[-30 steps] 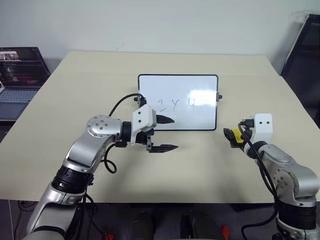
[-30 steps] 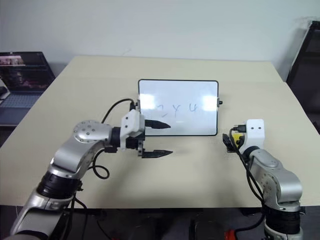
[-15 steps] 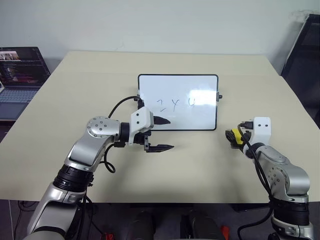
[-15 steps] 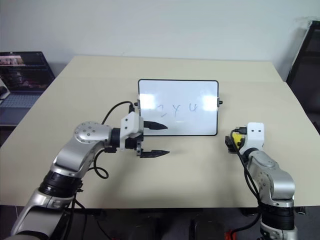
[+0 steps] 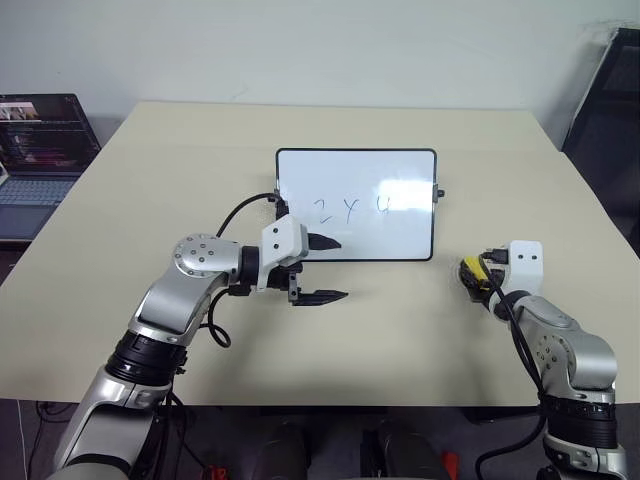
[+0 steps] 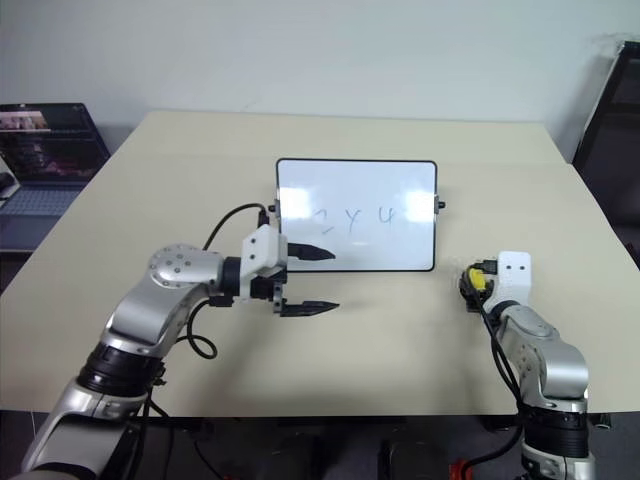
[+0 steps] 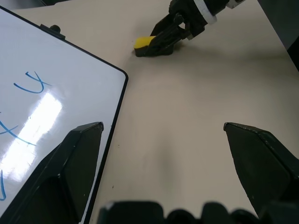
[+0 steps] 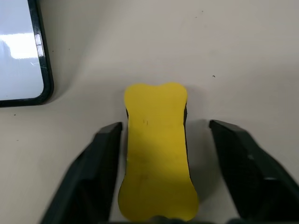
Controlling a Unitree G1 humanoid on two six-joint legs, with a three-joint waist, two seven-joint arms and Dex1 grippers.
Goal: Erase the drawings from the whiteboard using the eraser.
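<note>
Your eraser [image 8: 156,154] lies flat on the table [image 5: 150,180], yellow face up, just beside the whiteboard's [image 5: 400,215] near right corner and not touching the frame. The right gripper [image 8: 161,172] straddles it: one finger sits against the eraser's board-side edge, while the other stands off with a gap showing, so the jaws are partly open and have no full hold on it yet. Judging by that, you are at the pick-up step, and the fingers are set along the eraser's long sides so they can pinch its narrow width.

The drawings [image 5: 352,208] are intact, one row across the middle of the whiteboard, so no wiping has begun.

Your left gripper [image 5: 325,268] hangs wide open and empty over the whiteboard's near left corner, one finger above the white surface, the other out over the table nearer you. It probably waits there to steady the board.

Between eraser and drawings a strip of bare table and the board's frame intervene. A laptop [image 5: 40,150] sits well away, beyond the table's left edge.
</note>
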